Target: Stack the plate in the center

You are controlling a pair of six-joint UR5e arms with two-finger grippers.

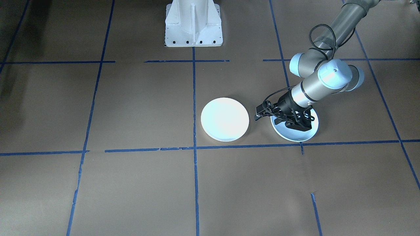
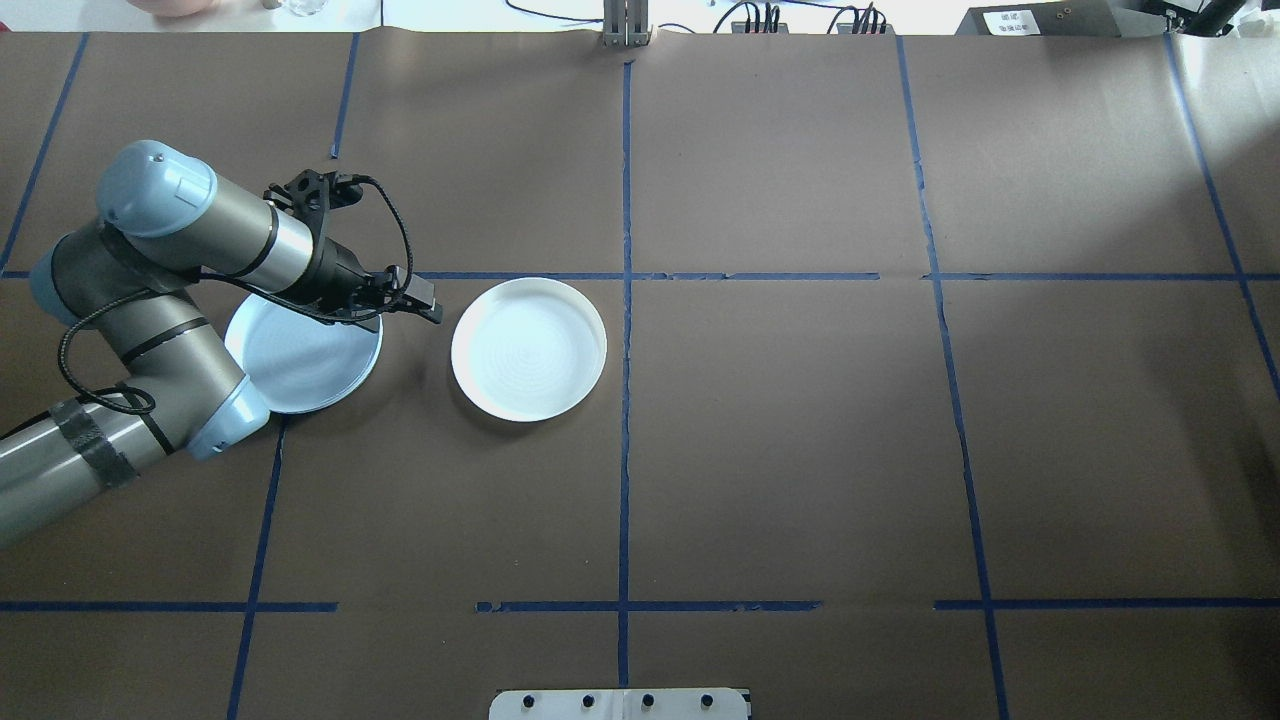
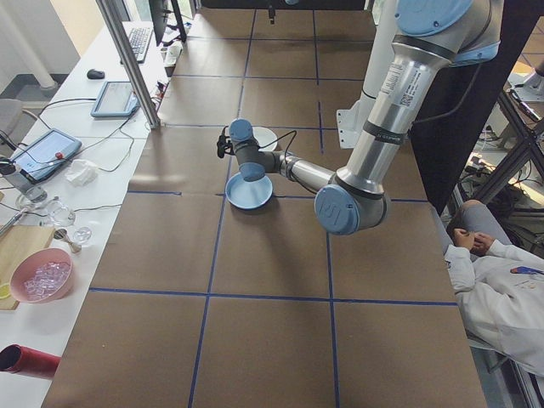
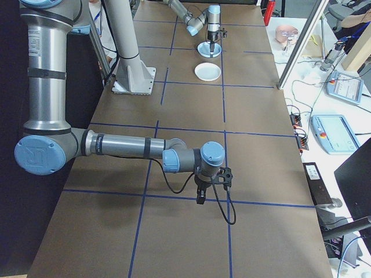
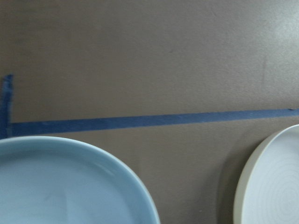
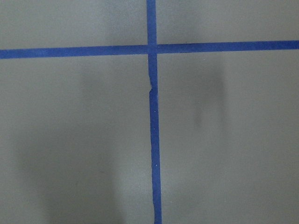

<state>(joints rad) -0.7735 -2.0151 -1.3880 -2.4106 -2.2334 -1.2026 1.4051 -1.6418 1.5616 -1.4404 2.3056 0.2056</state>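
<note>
Exterior right alone shows right gripper, above bare table.

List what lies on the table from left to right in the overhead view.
Left arm → blue plate → white plate → central blue tape line.

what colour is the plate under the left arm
Pale blue plate, distinct from the white plate beside it; the overhead view shows it best.

Two plates near each other on the table, left arm over the outer plate, inner plate beside centre line
</note>
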